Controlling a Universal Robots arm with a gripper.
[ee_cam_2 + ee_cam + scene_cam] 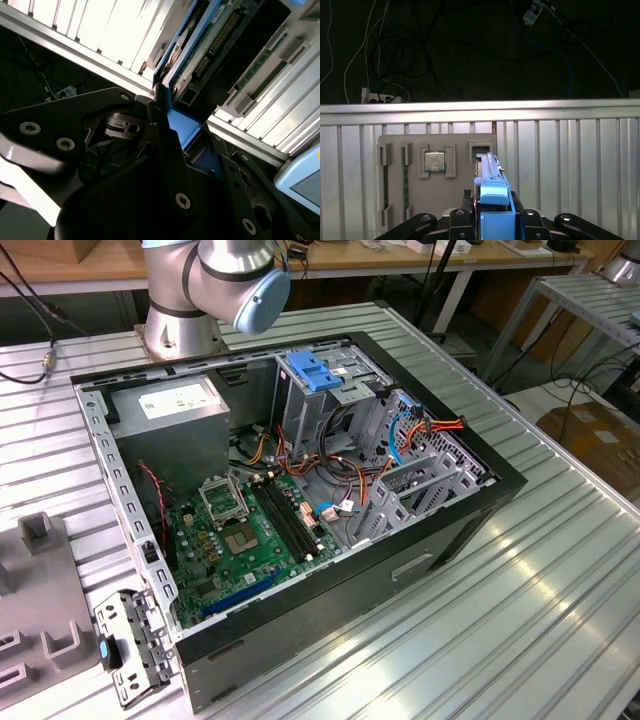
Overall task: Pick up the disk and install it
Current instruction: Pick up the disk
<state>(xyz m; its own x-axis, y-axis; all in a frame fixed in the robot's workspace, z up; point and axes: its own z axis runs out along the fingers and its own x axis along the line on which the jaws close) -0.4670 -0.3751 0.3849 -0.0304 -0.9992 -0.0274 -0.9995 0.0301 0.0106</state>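
Note:
The disk (pixel 492 192) stands on edge with a blue plastic rail along its upper side. Its far end reaches a slot in a grey fixture tray (pixel 460 185). In the second wrist view the disk (pixel 200 50) shows its green circuit board and blue rail. My gripper (pixel 495 220) has its black fingers (pixel 150 115) pressed against the disk's near end from both sides, in both wrist views. The open computer case (pixel 130 570) lies on the table in the exterior view, away from the disk.
The fixture tray also holds a processor chip (pixel 434 161) and memory sticks (pixel 385 185). Beyond it the ribbed table ends at an edge (pixel 480 106), with cables on the floor. Inside the case are a power-supply box (pixel 175 405), a blue-topped cage (pixel 315 370) and a motherboard (pixel 240 530).

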